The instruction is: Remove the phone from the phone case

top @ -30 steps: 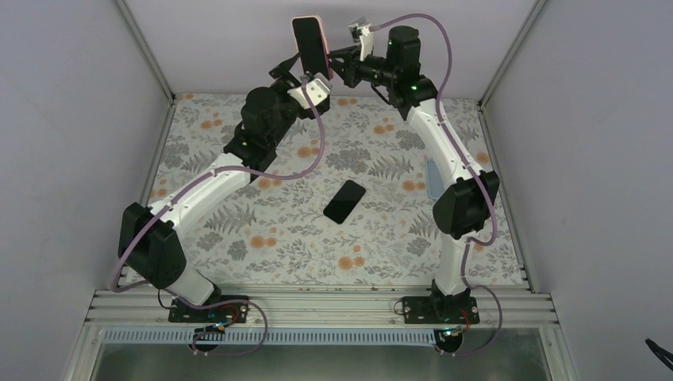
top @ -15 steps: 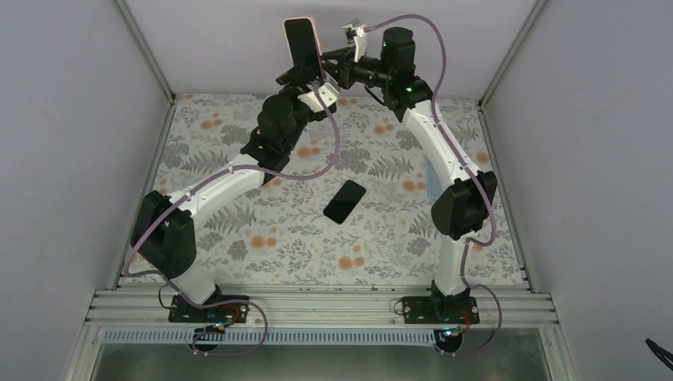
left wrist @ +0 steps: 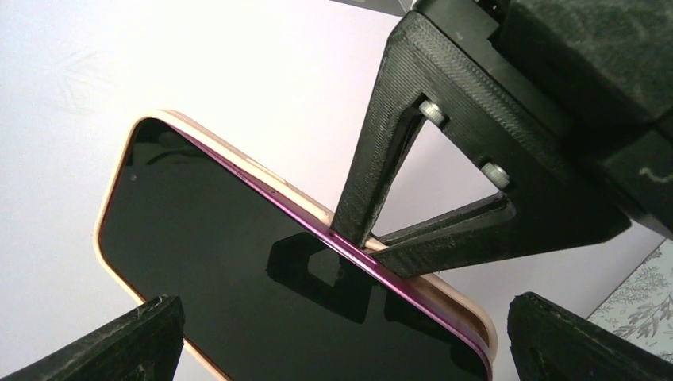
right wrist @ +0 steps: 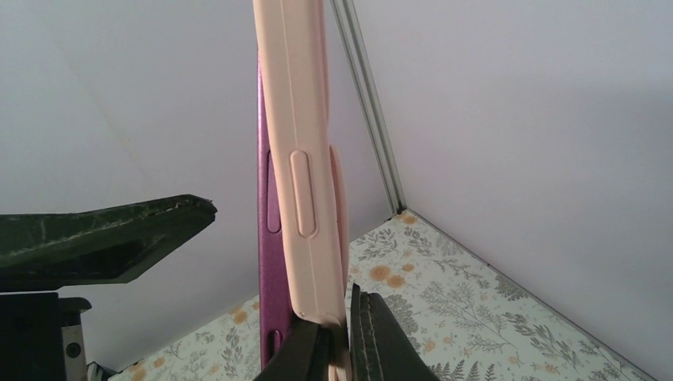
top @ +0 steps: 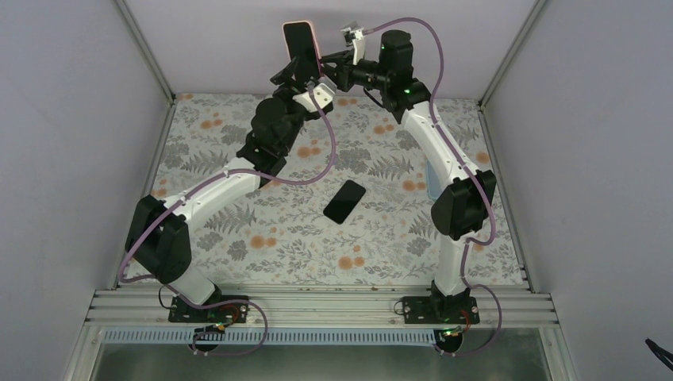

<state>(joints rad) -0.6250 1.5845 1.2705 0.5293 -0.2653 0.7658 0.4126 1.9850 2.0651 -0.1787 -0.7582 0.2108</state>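
**Item 1: phone** (left wrist: 262, 294). Dark glass front, magenta-purple metal frame. It is held upright in the air, high above the far edge of the table and close to the back wall (top: 238, 40), with its screen facing the front of the cell. It sits inside item 2. Edge-on from the right wrist, a strip of the purple frame shows alongside the case's side wall. I cannot tell how far it has come loose.

**Item 2: phone case** (right wrist: 298, 119). Soft, pale peach-pink, with a moulded button bump on its long side. It wraps the back and rim of the phone and touches nothing on the table.

**Item 3: right gripper** (right wrist: 343, 317). It reaches in from the right at the phone's height. The fingers are pressed tightly together, pinching the case by its right long side. It is the only thing carrying the case and phone.

**Item 4: left gripper** (left wrist: 341, 337). It is raised just in front of the screen. Its fingers (left wrist: 119, 341) are spread as wide as they go, one at each side of the glass, and grip nothing. I cannot tell whether either tip touches the phone.

**Item 5: loose black phone** (top: 344, 201). It lies flat near the middle of the table, turned diagonally, bare and well apart from both arms' grippers.

**Item 6: pale blue object** (top: 432, 178). A flat sliver on the right side of the table, mostly hidden behind the right arm. I cannot tell what it is.

**Item 7: floral mat** (top: 238, 238). Grey fern and orange blossom print, covering the whole tabletop.
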